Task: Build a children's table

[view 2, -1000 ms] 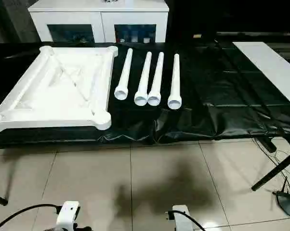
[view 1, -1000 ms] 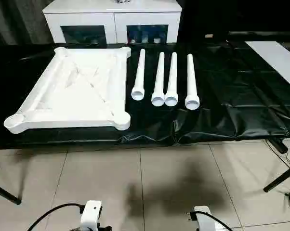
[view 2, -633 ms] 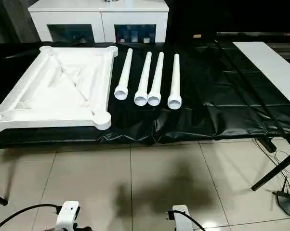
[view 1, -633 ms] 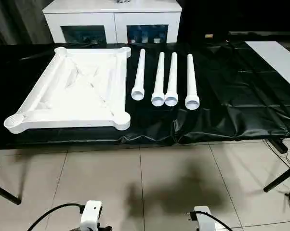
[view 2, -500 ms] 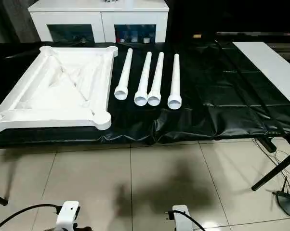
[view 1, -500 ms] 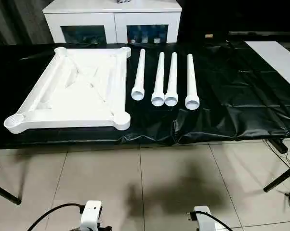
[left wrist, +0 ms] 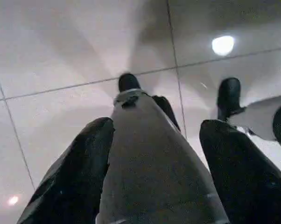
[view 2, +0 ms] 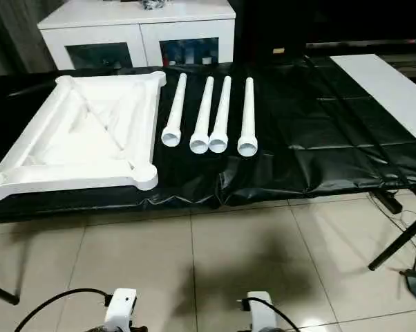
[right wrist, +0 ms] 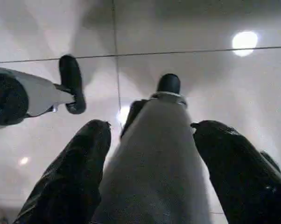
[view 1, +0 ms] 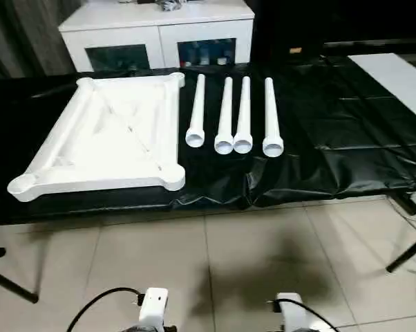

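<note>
Glossy black sheeting bears the ribbed white tabletop (view 1: pixel 104 135) beside four tapered tube legs (view 1: pixel 233 116); both grippers gape empty.

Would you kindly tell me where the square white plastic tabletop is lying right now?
In the left eye view, the square white plastic tabletop lies ribs-up on the black sheet, left of the four white tube legs and before the white cabinet.

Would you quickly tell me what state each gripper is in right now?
Left gripper: open, holding nothing, pointing down at the floor.
Right gripper: open, holding nothing, also over the floor.
</note>
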Tool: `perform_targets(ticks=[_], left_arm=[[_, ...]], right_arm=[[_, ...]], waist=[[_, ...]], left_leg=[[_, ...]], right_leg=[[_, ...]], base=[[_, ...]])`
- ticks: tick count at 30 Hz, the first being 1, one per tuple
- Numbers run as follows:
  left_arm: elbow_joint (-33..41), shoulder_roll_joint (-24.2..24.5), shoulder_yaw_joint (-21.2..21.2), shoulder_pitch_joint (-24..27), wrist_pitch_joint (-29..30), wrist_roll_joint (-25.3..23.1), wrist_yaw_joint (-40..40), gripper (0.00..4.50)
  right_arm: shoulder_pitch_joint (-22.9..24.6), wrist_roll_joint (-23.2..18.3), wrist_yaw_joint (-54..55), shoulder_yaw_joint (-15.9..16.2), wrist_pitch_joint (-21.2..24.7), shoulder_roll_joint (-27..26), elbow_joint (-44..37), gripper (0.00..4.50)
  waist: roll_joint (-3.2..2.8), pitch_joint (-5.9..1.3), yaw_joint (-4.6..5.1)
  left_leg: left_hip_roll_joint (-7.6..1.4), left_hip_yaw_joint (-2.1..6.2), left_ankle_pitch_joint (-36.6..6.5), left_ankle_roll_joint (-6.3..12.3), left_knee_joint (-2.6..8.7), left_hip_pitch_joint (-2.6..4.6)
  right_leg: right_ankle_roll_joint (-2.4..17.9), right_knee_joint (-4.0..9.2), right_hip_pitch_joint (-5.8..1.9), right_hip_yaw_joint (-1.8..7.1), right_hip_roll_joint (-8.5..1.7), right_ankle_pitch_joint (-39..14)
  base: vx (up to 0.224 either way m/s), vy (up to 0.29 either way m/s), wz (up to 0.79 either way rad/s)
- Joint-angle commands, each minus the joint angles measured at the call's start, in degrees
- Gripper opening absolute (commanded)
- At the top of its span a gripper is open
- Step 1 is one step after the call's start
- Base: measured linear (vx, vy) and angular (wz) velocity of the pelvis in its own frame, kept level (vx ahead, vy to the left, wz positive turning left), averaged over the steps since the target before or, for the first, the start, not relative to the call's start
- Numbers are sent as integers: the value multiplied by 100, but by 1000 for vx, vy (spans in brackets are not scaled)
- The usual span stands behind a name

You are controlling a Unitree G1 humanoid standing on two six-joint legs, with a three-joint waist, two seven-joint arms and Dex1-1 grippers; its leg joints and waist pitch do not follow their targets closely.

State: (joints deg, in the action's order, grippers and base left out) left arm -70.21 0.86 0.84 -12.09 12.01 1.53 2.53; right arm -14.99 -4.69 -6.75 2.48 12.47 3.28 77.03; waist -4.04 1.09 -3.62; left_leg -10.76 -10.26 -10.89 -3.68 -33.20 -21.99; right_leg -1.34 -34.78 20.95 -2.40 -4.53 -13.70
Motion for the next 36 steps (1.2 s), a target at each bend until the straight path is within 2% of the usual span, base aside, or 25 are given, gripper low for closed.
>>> perform_targets(ticks=[1,2,4,5,6,8,9,10,13,14,15,17,18,19,21,24,25,26,27,29,30,32,33,35,36], left_arm=[[-154,175,-220,43,-269,59,-189,336],[-89,346,-393,20,-470,193,-211,336],[-13,452,-481,37,-596,268,-173,336],[33,501,-475,56,-667,263,-111,353],[69,550,-450,78,-738,237,-63,364],[152,657,-388,136,-1046,136,53,371],[152,657,-388,136,-1046,136,53,374],[360,765,-343,240,-1413,44,251,385],[692,877,-314,413,-1788,32,590,412],[759,894,-305,454,-1852,41,664,414],[759,894,-305,454,-1852,41,664,423],[1425,1096,46,818,-2375,-190,997,446],[1464,1108,64,839,-2409,-202,1012,450],[1886,1199,170,1046,-2650,-231,1208,450],[2172,1244,192,1173,-2744,-196,1359,450],[3163,1361,188,1607,-2934,-24,1819,450],[3505,1408,181,1747,-2952,68,1947,450],[3795,1455,178,1858,-2942,122,1995,450],[4307,1542,162,2031,-2927,194,2010,450],[4940,1616,60,2213,-2865,343,1965,450],[5187,1640,-2,2280,-2844,389,1923,450],[5919,1730,-184,2451,-2626,614,1913,450],[6479,1794,-330,2553,-2391,855,1956,450],[6897,1848,-453,2601,-2206,1013,1980,450],[7510,1991,-733,2495,-1958,1115,1892,450]], right_arm=[[-66,69,37,-51,-252,-42,-7,322],[-152,99,151,-51,-532,-11,-53,322],[-276,163,256,-13,-779,62,-114,322],[-333,230,254,50,-878,106,-148,323],[-384,443,304,247,-974,173,-178,323],[-458,774,292,479,-1154,314,-254,359],[-458,774,292,479,-1154,314,-254,362],[-523,889,139,498,-1393,501,-335,371],[-546,697,-427,318,-1614,647,-436,402],[-542,665,-590,309,-1656,646,-435,404],[-542,665,-590,309,-1656,646,-435,409],[-418,1027,-1565,835,-2262,700,-554,436],[-408,1049,-1608,865,-2298,704,-564,444],[-320,1122,-2027,1016,-2637,731,-675,446],[-270,1085,-2301,1024,-2850,741,-748,449],[-197,1012,-3144,1000,-3403,881,-766,449],[-180,1010,-3454,1006,-3600,964,-763,449],[-168,985,-3701,989,-3750,1048,-751,449],[-161,857,-4122,892,-3958,1230,-748,449],[-171,577,-4705,666,-4079,1452,-734,449],[-179,453,-4946,554,-4110,1535,-724,449],[-234,152,-5486,274,-4157,1787,-731,449],[-317,-121,-5832,20,-4104,1914,-771,449],[-399,-364,-6104,-199,-4026,1990,-828,449],[-506,-944,-6546,-579,-3753,2084,-1301,449]], waist=[[83,-165,-24],[72,-171,-7],[115,-179,7],[140,-162,2],[176,-156,7],[164,-161,-11],[211,-166,-23],[245,-174,-44],[241,-178,-81],[276,-175,-93],[273,-171,-97],[294,-163,-97],[289,-153,-91],[286,-158,-88],[298,-139,-94],[273,-103,-109],[241,-118,-130],[261,-104,-128],[217,-112,-142],[255,-102,-142],[216,-105,-150],[252,-106,-146],[192,-112,-142],[240,-103,-133],[174,-104,-140]], left_leg=[[-302,137,-1427,298,450,54],[-306,147,-1466,268,457,56],[-321,137,-1465,240,462,85],[-329,130,-1485,244,470,89],[-325,117,-1471,250,465,87],[-321,101,-1364,264,450,94],[-320,94,-1313,291,438,101],[-327,91,-1142,356,427,78],[-335,76,-1066,434,403,94],[-343,72,-1064,478,401,81],[-344,66,-1037,495,400,92],[-366,83,-1122,536,407,50],[-371,80,-1220,540,412,56],[-372,69,-1292,545,402,74],[-390,68,-1386,565,418,76],[-399,55,-1639,460,446,97],[-413,68,-1701,426,443,104],[-410,61,-1723,411,448,87],[-405,60,-1761,402,440,102],[-404,48,-1822,449,436,92],[-394,50,-1807,485,428,90],[-394,45,-1721,548,420,62],[-383,20,-1736,558,399,83],[-371,15,-1688,601,396,55],[-365,4,-1722,601,386,83]], right_leg=[[1274,505,-123,196,-475,-776],[1271,502,-118,192,-487,-805],[1319,489,-98,182,-455,-702],[1356,472,-90,184,-446,-628],[1350,476,-88,183,-435,-619],[1332,464,-85,191,-440,-592],[1330,466,-81,196,-444,-523],[1336,433,-110,195,-460,-286],[1371,404,-104,201,-446,-14],[1411,385,-123,203,-457,121],[1452,370,-114,200,-440,225],[1479,363,-138,186,-468,275],[1469,376,-126,182,-461,163],[1494,376,-109,185,-450,119],[1531,376,-105,203,-446,2],[1558,412,-77,219,-425,-389],[1569,401,-89,220,-445,-413],[1576,407,-82,219,-423,-398],[1599,385,-78,216,-400,-315],[1616,391,-95,206,-384,-306],[1642,380,-101,207,-382,-296],[1679,376,-128,191,-376,-269],[1724,363,-116,184,-353,-267],[1734,363,-129,168,-344,-400],[1702,378,-103,171,-340,-579]], base=[[0,0,0],[0,0,0],[0,0,0],[0,0,0],[0,0,0],[0,0,0],[0,0,0],[0,0,0],[0,0,0],[0,0,0],[0,0,0],[0,0,0],[0,0,0],[0,0,0],[0,0,0],[0,0,0],[0,0,0],[0,0,0],[0,0,0],[0,0,0],[0,0,0],[0,0,0],[0,0,0],[0,0,0],[0,0,0]])
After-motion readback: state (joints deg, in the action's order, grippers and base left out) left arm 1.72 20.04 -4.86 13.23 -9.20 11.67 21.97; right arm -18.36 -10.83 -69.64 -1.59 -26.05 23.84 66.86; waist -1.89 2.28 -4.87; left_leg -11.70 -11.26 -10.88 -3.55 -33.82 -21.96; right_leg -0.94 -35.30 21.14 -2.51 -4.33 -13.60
